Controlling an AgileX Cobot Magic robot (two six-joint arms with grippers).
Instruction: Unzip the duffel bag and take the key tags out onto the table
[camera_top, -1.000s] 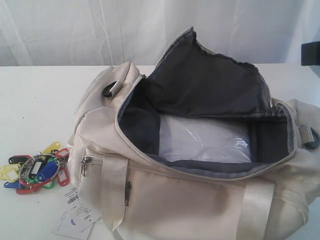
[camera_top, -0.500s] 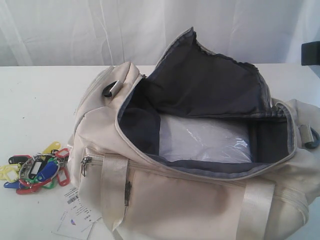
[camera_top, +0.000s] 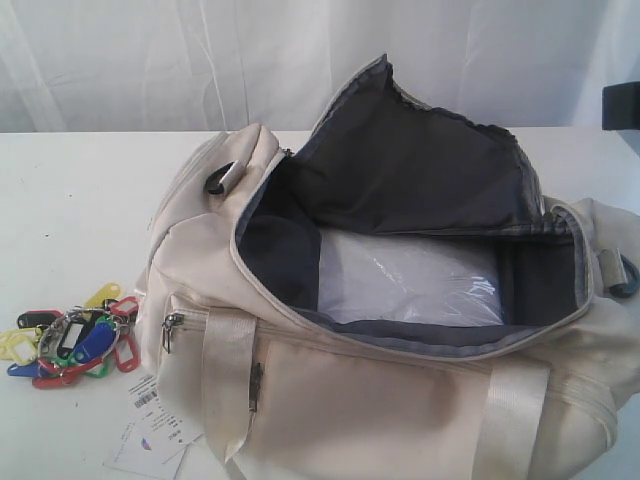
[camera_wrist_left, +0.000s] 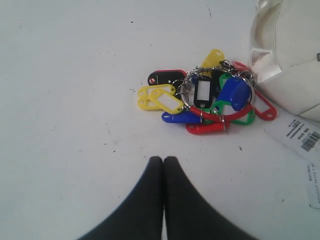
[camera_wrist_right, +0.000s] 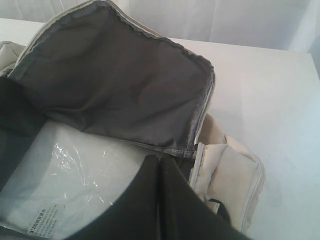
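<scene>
Duffel bag (camera_top: 380, 410): cream fabric, seemingly crinkly plastic (camera_top: 410, 280) inside.

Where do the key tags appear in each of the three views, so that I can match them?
Exterior view: the key tags lie on the table at the lower left edge, beside the duffel bag.
Left wrist view: the key tags lie ahead of the left gripper, beside the duffel bag.
Right wrist view: not in it.
Shared landmark: the duffel bag, seen in all three.
</scene>
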